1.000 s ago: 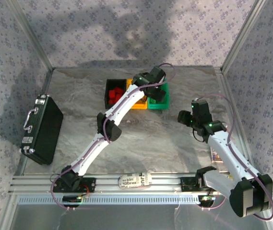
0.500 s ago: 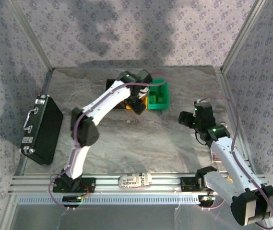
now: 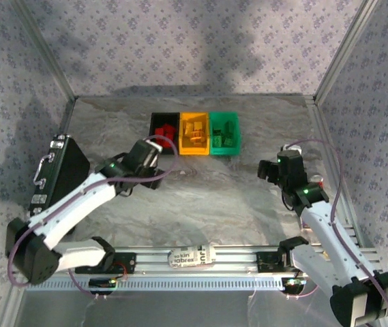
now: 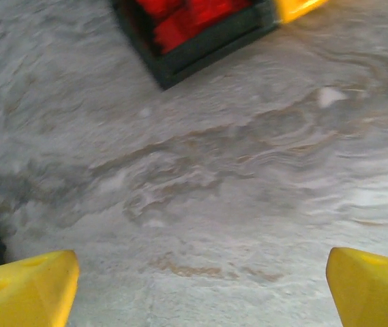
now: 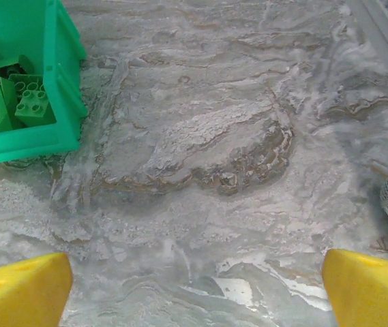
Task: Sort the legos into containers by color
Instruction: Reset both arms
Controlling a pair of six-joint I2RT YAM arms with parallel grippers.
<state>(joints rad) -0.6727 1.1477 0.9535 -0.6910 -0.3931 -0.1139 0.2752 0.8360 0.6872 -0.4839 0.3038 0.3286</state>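
The left claw [image 3: 158, 167] is drawn back; both claws are wide and empty.
Its jaws stand wide apart over bare table [image 4: 200, 191], just near-left of the black bin [image 3: 154, 133]. A second ago it reached over the bins. These now lie uncovered at the far middle, with red legos [image 3: 166, 131] in black, yellow legos [image 3: 194, 129] in the orange bin [image 3: 194, 152] and green legos [image 5: 33, 105] in the green bin [image 5: 63, 88]. The right claw [image 5: 197, 286], equally wide, hovers near-right of the green bin, about where it was.
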